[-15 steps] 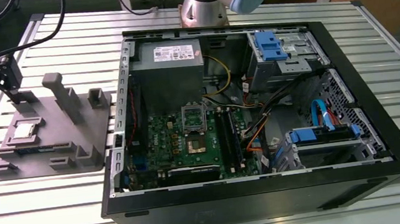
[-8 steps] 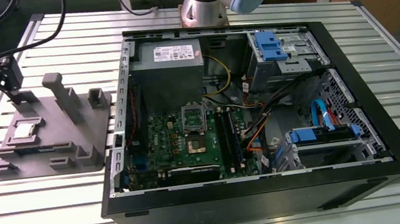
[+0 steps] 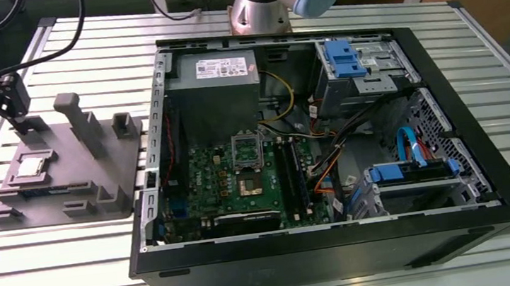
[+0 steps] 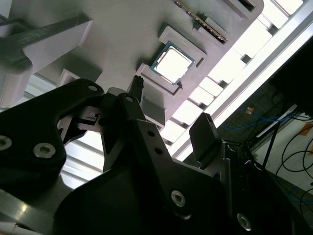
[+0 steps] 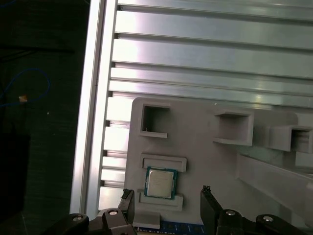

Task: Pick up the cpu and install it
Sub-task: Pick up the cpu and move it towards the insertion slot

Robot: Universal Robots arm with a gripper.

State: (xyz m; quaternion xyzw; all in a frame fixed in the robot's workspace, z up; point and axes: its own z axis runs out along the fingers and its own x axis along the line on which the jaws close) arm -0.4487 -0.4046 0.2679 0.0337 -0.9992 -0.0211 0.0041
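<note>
The cpu [image 3: 30, 166] is a small square chip with a shiny metal top. It lies flat in a recess of the grey fixture plate [image 3: 62, 199], at the exterior view's left. My gripper [image 3: 19, 121] hangs above the plate's far end, a little beyond the chip. Both wrist views show the cpu [image 5: 160, 182] [image 4: 172, 63] ahead of my gripper [image 5: 166, 193] [image 4: 171, 100]. It is open, with nothing between its fingers and no contact with the chip. The motherboard's socket [image 3: 249, 185] lies inside the open computer case [image 3: 341, 241], with its silver bracket [image 3: 246, 149] raised.
Posts and blocks [image 3: 77, 122] stand up from the fixture plate close to my gripper. The slatted aluminium table [image 3: 69, 269] carries plate and case. Inside the case are cables [image 3: 350, 140], blue drive caddies [image 3: 346, 59] and a grey power supply [image 3: 217, 72]. The arm's base [image 3: 260, 11] stands behind the case.
</note>
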